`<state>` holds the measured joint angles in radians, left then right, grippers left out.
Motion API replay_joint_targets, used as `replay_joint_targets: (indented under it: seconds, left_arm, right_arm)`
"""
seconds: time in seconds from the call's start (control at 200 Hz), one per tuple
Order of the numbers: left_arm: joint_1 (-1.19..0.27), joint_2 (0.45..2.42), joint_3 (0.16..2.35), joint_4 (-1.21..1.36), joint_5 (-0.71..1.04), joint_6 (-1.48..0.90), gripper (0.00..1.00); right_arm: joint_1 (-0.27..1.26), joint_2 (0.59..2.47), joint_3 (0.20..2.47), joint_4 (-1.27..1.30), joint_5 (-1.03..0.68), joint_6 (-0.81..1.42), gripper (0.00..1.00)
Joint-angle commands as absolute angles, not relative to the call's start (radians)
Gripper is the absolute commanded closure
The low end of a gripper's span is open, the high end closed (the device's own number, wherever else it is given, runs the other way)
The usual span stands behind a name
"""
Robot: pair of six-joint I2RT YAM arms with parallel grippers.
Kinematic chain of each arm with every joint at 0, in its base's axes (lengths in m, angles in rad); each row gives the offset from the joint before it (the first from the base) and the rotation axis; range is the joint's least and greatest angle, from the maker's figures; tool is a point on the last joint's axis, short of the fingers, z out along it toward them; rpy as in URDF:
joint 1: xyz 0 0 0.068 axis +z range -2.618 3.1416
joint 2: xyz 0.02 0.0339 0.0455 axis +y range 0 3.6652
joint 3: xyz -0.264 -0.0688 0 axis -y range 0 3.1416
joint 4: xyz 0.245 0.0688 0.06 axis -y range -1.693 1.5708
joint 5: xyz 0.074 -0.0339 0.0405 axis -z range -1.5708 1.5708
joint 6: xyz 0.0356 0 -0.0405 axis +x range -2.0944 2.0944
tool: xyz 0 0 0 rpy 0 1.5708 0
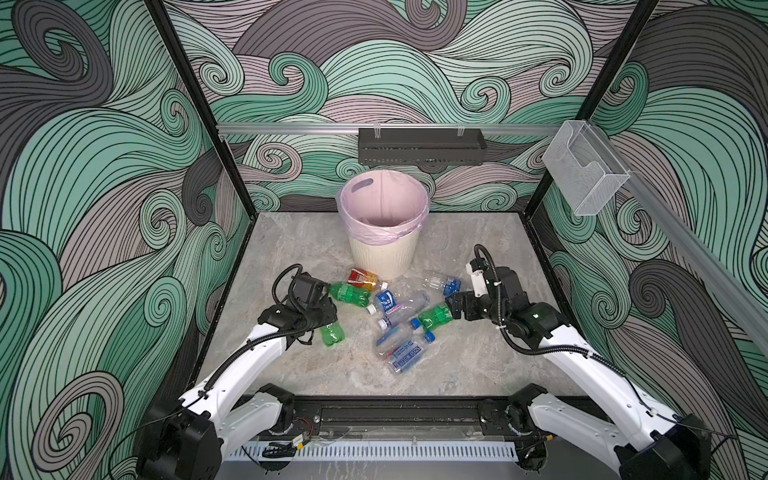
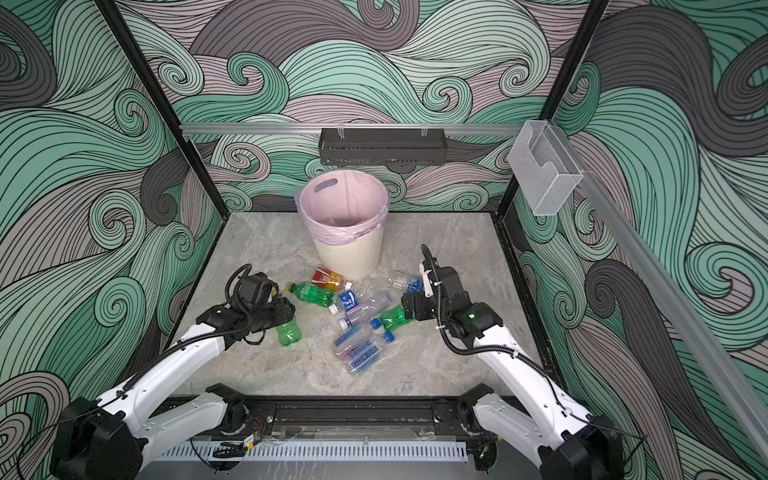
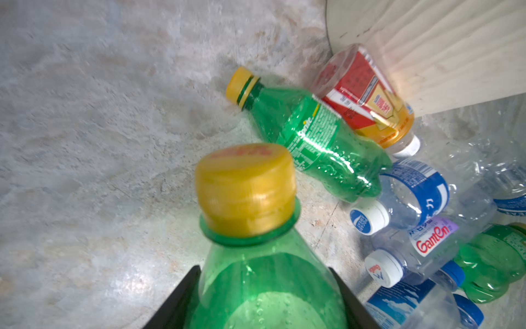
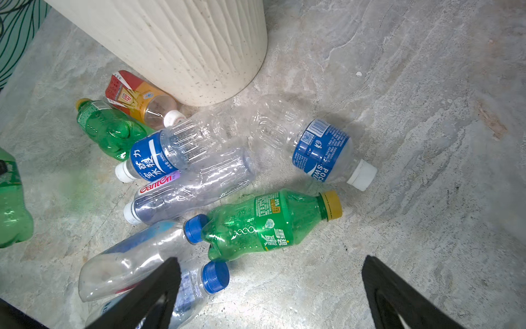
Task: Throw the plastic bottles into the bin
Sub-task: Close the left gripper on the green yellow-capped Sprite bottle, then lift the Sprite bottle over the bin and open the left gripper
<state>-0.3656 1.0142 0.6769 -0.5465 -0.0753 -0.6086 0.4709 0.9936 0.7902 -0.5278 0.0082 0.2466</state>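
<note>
Now the left gripper (image 3: 263, 270) is clamped on a green bottle (image 1: 332, 333) beside the plastic bottles (image 1: 399, 316) heaped before the bin (image 1: 380, 257), while the right gripper (image 4: 270, 259) hangs wide apart at their edge.

Black perforated shelf (image 1: 420, 146) on the back rail (image 1: 291, 128), clear box (image 1: 584, 174) at right, grey marbled tabletop (image 1: 291, 249)

Robot test booth: swirl-printed wall panels (image 1: 395, 62), black frame posts (image 1: 189, 83), aluminium rail (image 1: 291, 129), marble-look tabletop (image 1: 311, 249).
</note>
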Motion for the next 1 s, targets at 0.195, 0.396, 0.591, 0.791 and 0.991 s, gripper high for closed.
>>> replay_joint_targets:
  seconds: [0.195,0.396,0.591,0.791,0.991]
  left_arm:
    - [-0.354,0.987,0.871,-0.594,-0.063,-0.516,0.46]
    - [-0.354,1.196,1.324,-0.610,0.116,-0.419,0.46]
    - [-0.354,1.596,1.987,-0.695,0.152,-0.476,0.21]
    - [-0.353,1.706,2.155,-0.736,0.132,-0.484,0.11]
    - [-0.343,1.490,1.859,-0.692,0.033,-0.446,0.08]
  right_arm:
    - [0.468,1.023,0.799,-0.536,0.047,0.257,0.00]
    - [0.468,1.035,0.790,-0.526,0.080,0.271,0.00]
    - [0.468,1.096,0.785,-0.460,0.066,0.306,0.00]
    - [0.468,1.140,0.827,-0.459,0.053,0.257,0.00]
    - [0.460,1.220,0.896,-0.457,0.058,0.139,0.00]
